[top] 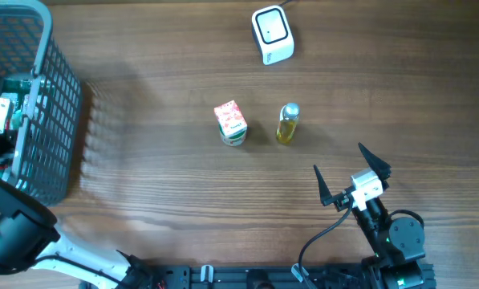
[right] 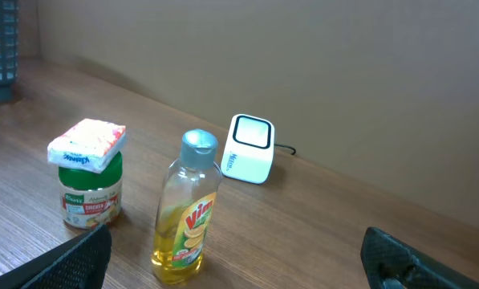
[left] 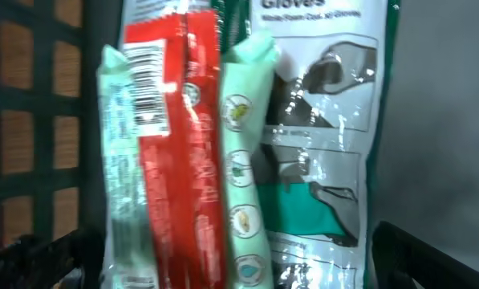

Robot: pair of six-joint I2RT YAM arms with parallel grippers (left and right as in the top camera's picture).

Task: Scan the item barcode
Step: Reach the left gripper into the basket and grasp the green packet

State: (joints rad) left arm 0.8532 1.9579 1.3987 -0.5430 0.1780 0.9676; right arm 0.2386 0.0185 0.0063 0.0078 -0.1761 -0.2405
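The white barcode scanner point(top: 272, 34) stands at the far side of the table, also in the right wrist view point(right: 249, 149). A yellow Vim bottle point(top: 287, 124) point(right: 188, 213) stands upright beside a green-lidded jar point(top: 232, 128) point(right: 89, 193) with a tissue pack point(right: 88, 144) on top. My right gripper point(top: 338, 156) point(right: 235, 241) is open, short of the bottle, with nothing between its fingers. My left gripper point(left: 231, 269) is open inside the basket point(top: 54, 120), its fingers on either side of upright packs: a gloves pack point(left: 327, 144), a red pack point(left: 183, 160) with a barcode and a pale green one.
The dark mesh basket point(left: 30, 120) fills the table's left edge, with my left arm reaching into it. A cable runs from the scanner off the far edge. Bare wood lies between the basket and the jar.
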